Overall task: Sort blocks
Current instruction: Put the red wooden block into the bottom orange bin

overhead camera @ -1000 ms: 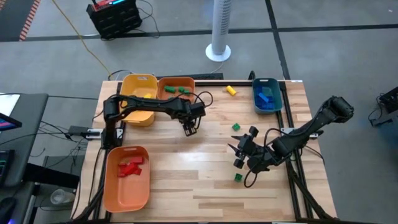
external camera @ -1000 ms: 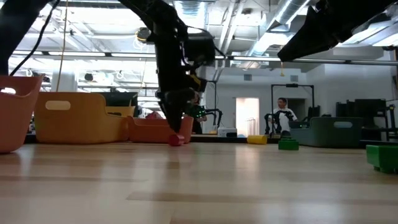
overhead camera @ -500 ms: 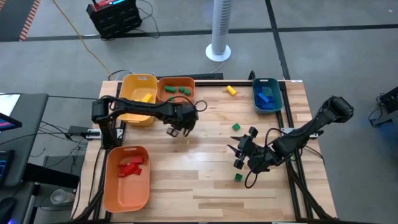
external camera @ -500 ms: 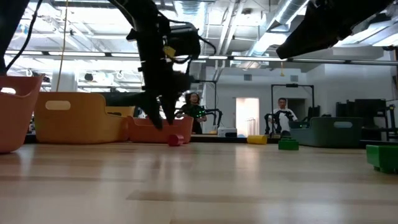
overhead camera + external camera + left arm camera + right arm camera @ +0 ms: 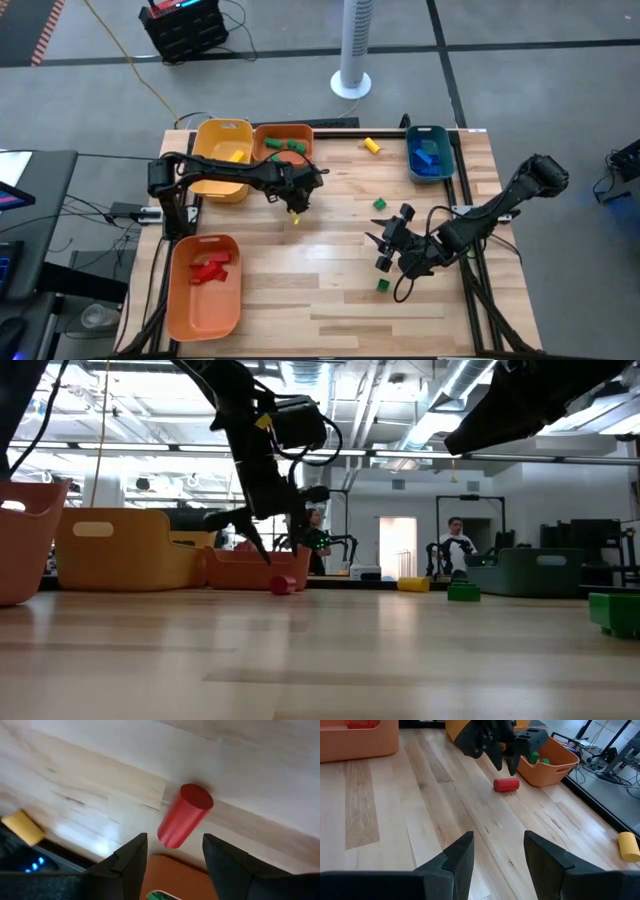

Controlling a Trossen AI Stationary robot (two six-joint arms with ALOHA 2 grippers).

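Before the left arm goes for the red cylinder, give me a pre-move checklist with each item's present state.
1. Left gripper jaws open and empty: ok.
2. Red cylinder lying free on the table, nothing touching it: ok.
3. Cylinder lined up between the jaws in the left wrist view: ok.
4. Right gripper parked well clear of the left arm: ok.
5. Orange bin with red blocks has room: ok.
6. Gripper low enough to close on the cylinder: not ok, it hangs above the table.

Left end effector (image 5: 294,205) open, angled down; right end effector (image 5: 383,248) open, idle
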